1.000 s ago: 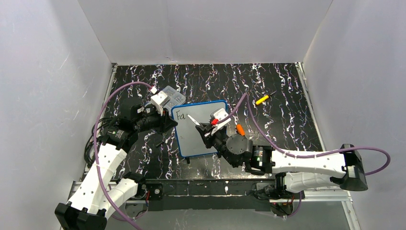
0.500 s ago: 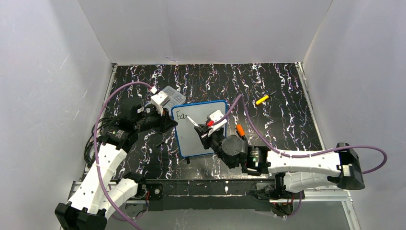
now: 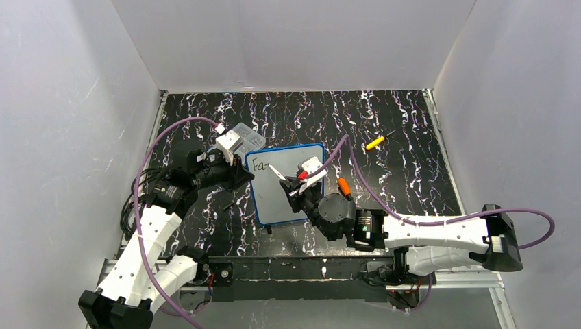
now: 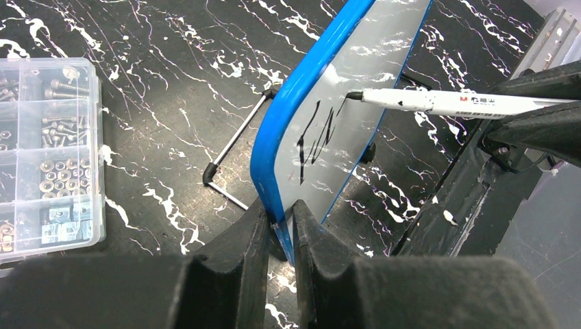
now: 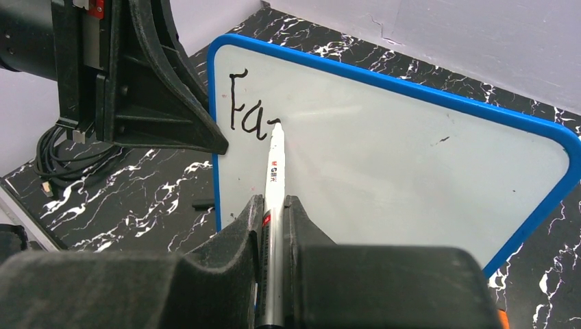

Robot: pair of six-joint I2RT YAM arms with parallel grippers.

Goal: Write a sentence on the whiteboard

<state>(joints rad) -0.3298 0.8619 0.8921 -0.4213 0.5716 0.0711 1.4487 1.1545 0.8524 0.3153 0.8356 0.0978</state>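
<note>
My left fingers clamp the whiteboard by its blue edge, while my right fingers grip a marker whose tip touches its face.

Blue-framed whiteboard stands propped at a tilt at table centre; its sentence, black "Fa" and a dash, sits at the board's eleven-o'clock corner.

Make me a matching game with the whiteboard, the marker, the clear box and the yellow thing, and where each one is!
Things:
1. whiteboard
2. marker
3. clear box
4. yellow tool

Places or states:
A. held in the right gripper
B. full of little metal parts
C. lying by itself on the far right side
D. pinched at its blue edge by the left gripper

Pairs: 1-D, 2-A, 3-B, 4-C
</note>
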